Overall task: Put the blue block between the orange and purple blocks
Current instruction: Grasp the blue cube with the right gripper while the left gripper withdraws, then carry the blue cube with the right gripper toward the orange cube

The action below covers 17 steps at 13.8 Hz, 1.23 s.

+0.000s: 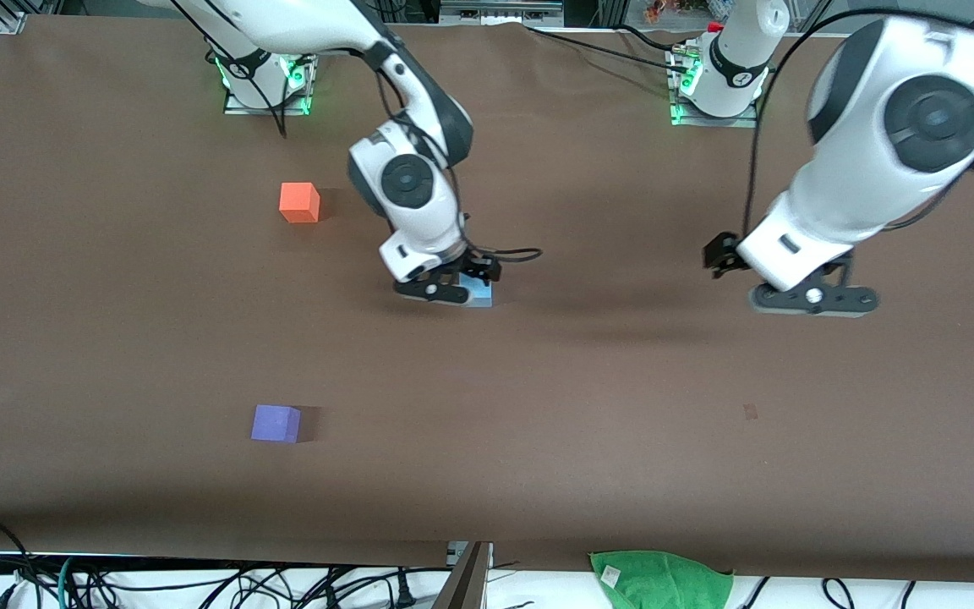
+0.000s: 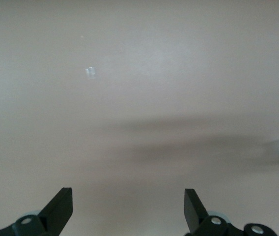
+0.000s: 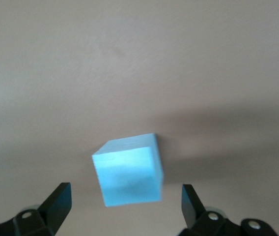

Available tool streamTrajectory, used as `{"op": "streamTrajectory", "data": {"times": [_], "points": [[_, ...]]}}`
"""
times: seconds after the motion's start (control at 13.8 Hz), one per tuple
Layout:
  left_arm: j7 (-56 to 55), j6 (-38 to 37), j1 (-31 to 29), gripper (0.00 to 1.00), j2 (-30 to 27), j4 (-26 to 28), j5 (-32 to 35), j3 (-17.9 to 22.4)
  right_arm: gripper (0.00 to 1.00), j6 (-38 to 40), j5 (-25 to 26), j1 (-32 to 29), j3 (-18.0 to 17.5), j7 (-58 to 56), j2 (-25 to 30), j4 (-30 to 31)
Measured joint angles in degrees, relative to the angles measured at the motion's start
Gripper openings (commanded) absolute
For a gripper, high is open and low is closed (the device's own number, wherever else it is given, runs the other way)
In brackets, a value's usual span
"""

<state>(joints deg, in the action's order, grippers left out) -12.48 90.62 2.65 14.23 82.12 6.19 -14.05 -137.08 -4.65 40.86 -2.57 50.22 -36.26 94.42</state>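
While the right pincer hangs spread over the blue block on the surface, the step is grasping. Next: descend, clamp, carry between orange block and purple block. Left pincer moves, spread

A brown table cover is spread across the whole work surface. A green cloth is seen crumpled at the table edge nearest the front camera, toward the left arm's end. Black cables are strewn along a white strip below that same edge
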Motion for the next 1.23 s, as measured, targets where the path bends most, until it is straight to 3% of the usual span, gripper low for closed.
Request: {"op": "streamTrajectory", "data": {"times": [0.22,0.43,0.72,0.8,1.01,1.09,1.23], "points": [[7.8,-1.8,-4.1,1.00,-2.6,0.1,-0.4,0.1,0.99,-2.8,2.4,1.5,0.2,0.8,-2.8,0.0],[10.2,-1.9,-3.5,1.00,-5.7,1.3,-1.7,3.8,0.99,-3.0,4.1,1.5,0.4,0.8,-3.2,-0.1],[10.5,6.3,-1.8,1.00,-11.3,10.1,-4.1,8.7,0.94,-3.0,4.9,2.0,0.5,0.8,-3.9,-0.1],[10.5,8.0,-1.8,1.00,-13.0,13.2,-4.8,9.5,0.82,-3.3,4.9,2.3,0.5,0.8,-4.4,-0.1],[10.5,7.2,-2.1,1.00,-15.6,17.1,-5.4,10.7,0.23,-4.0,5.2,2.5,0.7,0.8,-5.1,-0.1],[10.5,6.5,-2.1,1.00,-15.8,17.1,-5.4,10.7,0.11,-4.0,5.3,2.5,0.9,0.7,-5.1,-0.2],[10.5,6.0,-2.0,1.00,-16.0,17.1,-5.4,10.6,0.08,-3.5,5.4,2.4,1.2,0.3,-4.8,-0.5]]}}
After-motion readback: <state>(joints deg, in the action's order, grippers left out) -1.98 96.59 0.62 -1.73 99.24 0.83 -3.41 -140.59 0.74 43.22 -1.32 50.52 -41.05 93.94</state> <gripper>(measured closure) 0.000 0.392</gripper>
